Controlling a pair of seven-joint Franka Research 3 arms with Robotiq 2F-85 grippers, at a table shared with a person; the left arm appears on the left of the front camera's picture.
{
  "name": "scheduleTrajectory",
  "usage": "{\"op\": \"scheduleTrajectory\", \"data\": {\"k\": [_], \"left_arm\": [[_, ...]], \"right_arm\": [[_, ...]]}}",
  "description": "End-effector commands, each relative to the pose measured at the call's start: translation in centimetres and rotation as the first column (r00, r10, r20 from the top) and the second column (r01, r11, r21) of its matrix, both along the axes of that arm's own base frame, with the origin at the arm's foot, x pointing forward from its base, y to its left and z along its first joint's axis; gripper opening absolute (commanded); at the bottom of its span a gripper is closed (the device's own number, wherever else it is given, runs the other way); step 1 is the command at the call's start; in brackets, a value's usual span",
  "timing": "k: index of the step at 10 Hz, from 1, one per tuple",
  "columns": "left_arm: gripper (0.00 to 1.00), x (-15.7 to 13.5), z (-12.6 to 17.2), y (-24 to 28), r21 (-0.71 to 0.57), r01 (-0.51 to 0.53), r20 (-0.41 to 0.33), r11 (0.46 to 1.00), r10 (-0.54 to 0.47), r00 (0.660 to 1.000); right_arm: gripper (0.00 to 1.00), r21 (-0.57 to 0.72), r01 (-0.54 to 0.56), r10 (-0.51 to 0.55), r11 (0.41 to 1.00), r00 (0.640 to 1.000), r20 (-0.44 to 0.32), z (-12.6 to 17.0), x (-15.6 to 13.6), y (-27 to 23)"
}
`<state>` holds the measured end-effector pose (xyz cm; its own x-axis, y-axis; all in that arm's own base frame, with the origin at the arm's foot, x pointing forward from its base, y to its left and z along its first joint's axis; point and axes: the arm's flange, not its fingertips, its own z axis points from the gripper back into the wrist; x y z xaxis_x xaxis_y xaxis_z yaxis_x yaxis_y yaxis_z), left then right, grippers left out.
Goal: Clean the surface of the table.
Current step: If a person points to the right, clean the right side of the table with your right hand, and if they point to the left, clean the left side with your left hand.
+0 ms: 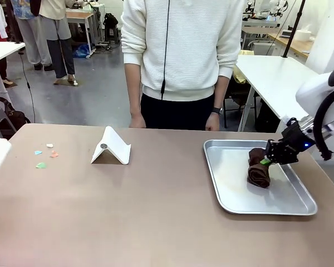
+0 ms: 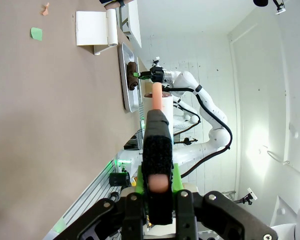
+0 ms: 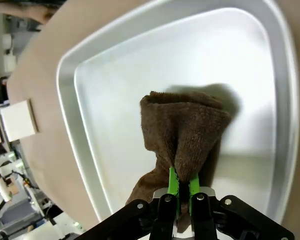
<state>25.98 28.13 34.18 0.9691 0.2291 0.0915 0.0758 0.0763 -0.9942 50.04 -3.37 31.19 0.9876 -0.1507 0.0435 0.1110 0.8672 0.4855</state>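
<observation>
While four scraps (image 1: pixel 40 165) dot the table (image 1: pixel 156 211), right jaws pinch one brown cloth (image 3: pixel 185 130), left jaws one tool (image 2: pixel 157 150).

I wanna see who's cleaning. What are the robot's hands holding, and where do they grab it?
Right gripper: jaws pinch the brown cloth by a bunched fold. Left gripper: jaws clamp a white lint roller at its black handle.

A robotics lab: a white robot arm (image 1: pixel 322 92) works at a brown table (image 1: pixel 128 217), with a white worktable (image 1: pixel 278 75) and bare grey floor (image 1: pixel 83 103) behind.
</observation>
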Motion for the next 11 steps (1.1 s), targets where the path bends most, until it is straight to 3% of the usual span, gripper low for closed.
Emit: {"op": "scheduleTrajectory", "data": {"k": [1,3,4,8,9,11], "left_arm": [[0.00,-0.2,0.4,-0.1,0.004,0.006,0.004,1.000,-0.006,1.000],[0.00,-0.2,0.4,-0.1,0.004,0.006,0.004,1.000,-0.006,1.000],[0.00,-0.2,0.4,-0.1,0.004,0.006,0.004,1.000,-0.006,1.000],[0.00,-0.2,0.4,-0.1,0.004,0.006,0.004,1.000,-0.006,1.000],[0.00,-0.2,0.4,-0.1,0.004,0.006,0.004,1.000,-0.006,1.000],[0.00,-0.2,0.4,-0.1,0.004,0.006,0.004,1.000,-0.006,1.000]], "right_arm": [[0.08,0.018,-0.053,0.052,0.998,0.999,0.005,2.3,-3.0,-1.3],[0.08,0.267,-0.139,0.110,0.954,0.987,0.119,5.4,-5.6,-2.1],[0.08,0.383,-0.174,0.131,0.907,0.982,0.136,6.6,-6.6,-2.5],[0.08,0.713,-0.269,0.289,0.647,0.952,0.097,10.0,-10.8,-4.5],[0.08,0.798,-0.250,0.311,0.547,0.947,0.084,11.0,-12.1,-5.1],[0.08,0.866,-0.202,0.293,0.457,0.954,0.068,12.3,-15.3,-6.5]]}}
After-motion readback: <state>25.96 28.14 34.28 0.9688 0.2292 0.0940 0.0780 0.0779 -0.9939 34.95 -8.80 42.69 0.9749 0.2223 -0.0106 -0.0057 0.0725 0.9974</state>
